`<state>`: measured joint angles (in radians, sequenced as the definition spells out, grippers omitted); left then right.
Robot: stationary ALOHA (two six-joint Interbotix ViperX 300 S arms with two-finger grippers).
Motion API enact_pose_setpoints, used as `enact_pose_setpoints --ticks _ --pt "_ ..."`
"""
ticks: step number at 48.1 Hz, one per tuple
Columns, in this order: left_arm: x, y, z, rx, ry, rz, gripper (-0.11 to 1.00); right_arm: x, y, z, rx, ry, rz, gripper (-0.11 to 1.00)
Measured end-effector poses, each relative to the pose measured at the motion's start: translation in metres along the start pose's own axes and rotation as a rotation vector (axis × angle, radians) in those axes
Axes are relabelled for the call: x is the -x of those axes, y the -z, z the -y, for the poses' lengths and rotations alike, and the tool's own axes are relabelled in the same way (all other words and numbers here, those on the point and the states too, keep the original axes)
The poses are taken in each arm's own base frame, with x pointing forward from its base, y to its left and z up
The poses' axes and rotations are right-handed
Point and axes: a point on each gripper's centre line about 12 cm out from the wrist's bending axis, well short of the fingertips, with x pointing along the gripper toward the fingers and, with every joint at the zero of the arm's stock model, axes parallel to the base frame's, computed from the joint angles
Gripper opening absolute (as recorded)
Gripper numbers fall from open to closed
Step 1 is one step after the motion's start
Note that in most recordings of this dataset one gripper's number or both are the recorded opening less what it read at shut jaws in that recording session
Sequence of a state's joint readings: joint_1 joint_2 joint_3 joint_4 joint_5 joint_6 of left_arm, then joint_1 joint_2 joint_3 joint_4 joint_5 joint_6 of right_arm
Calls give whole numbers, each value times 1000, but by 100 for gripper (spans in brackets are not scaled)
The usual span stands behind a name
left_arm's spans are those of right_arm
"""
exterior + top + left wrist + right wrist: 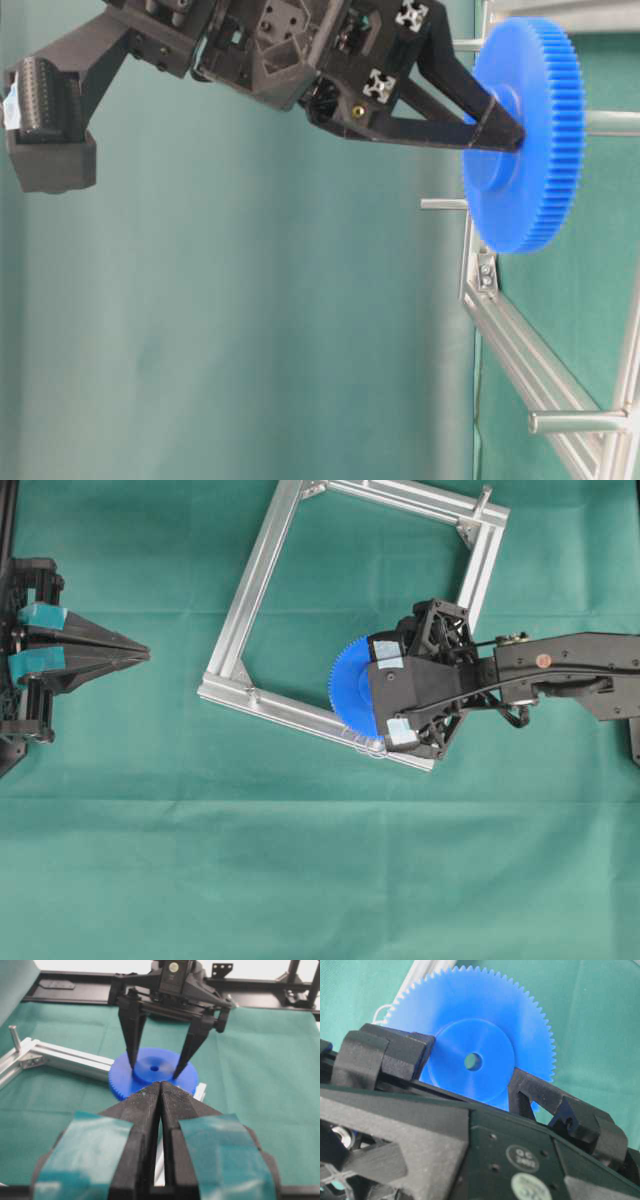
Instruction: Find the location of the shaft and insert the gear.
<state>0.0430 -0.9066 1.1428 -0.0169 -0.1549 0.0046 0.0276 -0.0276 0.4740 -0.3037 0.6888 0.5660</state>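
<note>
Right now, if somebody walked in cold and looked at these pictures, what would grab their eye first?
The bright blue gear stands out first, gripped by its raised hub between the fingers of the right gripper, over the lower right corner of the silver aluminium frame. Next is the green cloth covering the table. At the overhead view's left edge, the left gripper sits shut, apart from the frame.

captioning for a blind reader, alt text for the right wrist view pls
The right gripper clamps the raised hub of the blue gear, one black jaw on each side, its centre hole empty. Green cloth lies behind.
</note>
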Motion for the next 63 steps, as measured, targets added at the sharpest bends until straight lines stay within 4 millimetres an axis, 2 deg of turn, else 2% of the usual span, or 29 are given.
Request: enact_pose_setpoints --ticks 23,43,63 --pt "1 0 0 -1 -2 3 2 6 11 -32 28 -54 -8 69" --pt "1 0 0 -3 -2 2 2 3 11 -32 30 -47 0 69" --pt "1 3 0 -3 -1 -12 2 -3 11 -17 6 -28 1 69"
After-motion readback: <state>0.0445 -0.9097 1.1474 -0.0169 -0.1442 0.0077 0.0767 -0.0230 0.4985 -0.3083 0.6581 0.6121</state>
